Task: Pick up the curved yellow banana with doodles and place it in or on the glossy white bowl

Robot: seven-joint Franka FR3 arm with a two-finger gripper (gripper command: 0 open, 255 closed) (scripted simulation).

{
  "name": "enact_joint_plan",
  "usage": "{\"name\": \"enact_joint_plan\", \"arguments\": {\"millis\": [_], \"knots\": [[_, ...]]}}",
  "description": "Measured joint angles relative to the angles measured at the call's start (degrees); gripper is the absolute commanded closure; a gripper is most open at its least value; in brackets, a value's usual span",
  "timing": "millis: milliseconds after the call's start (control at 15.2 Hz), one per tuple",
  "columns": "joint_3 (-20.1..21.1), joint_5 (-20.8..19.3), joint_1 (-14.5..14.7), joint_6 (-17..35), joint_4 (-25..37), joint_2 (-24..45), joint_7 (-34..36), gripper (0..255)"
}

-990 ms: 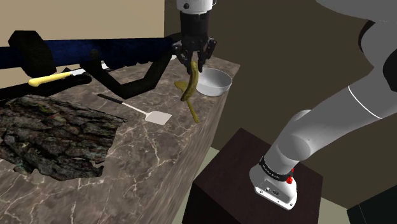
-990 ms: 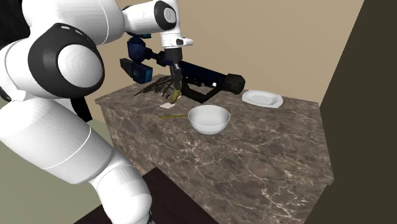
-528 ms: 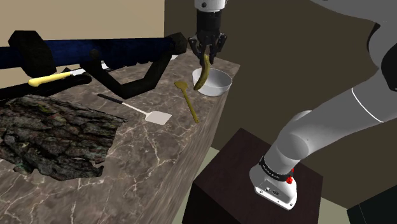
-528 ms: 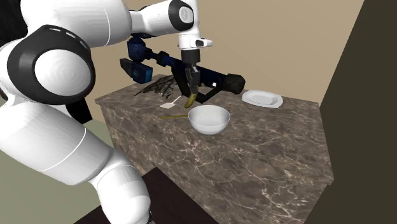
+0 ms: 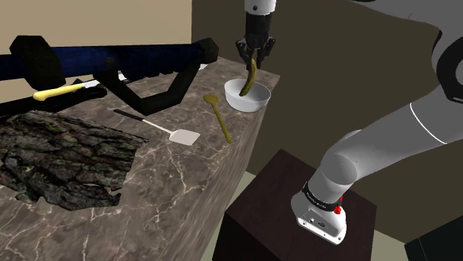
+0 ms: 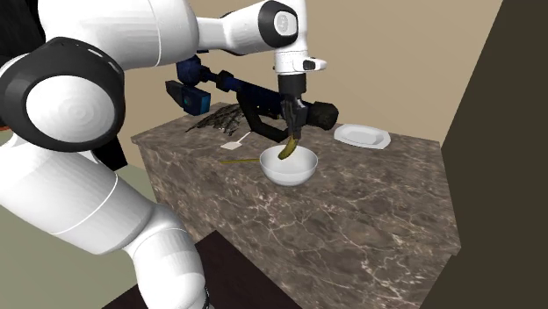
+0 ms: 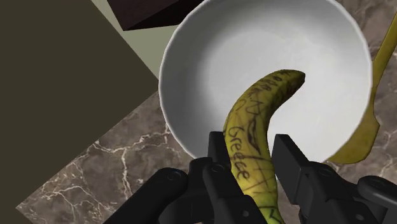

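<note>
My black gripper (image 5: 257, 54) (image 6: 292, 122) (image 7: 248, 167) is shut on a curved yellow banana (image 7: 257, 130) with dark doodles and writing on its skin. The banana (image 5: 251, 77) (image 6: 287, 147) hangs upright from the fingers, its lower tip just above the inside of the glossy white bowl (image 5: 260, 99) (image 6: 299, 171) (image 7: 216, 57). The bowl stands near the corner of the marble counter (image 5: 171, 185) (image 6: 369, 202).
A yellow spoon (image 5: 219, 116) (image 7: 369, 108) lies beside the bowl, and a white spatula (image 5: 171, 132) lies further along. A dark bark-like slab (image 5: 59, 156), a long blue-black device (image 5: 111, 59), a yellow-handled tool (image 5: 59, 90) and a white plate (image 6: 361, 135) share the counter. The dark stand (image 5: 297, 215) is below.
The gripper has carried the banana away from the spoon toward the shoulder view's right, from beside the bowl to directly above its inside. The grip has stayed shut.
</note>
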Motion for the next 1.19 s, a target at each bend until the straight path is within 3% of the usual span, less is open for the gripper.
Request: {"name": "enact_joint_plan", "arguments": {"millis": [858, 1188], "knots": [[-0.58, -0.28, -0.02, 9.30, -10.07, -1.42, 0.22, 255], [-0.64, -0.17, 0.11, 9.79, -10.77, -1.54, 0.23, 255]]}}
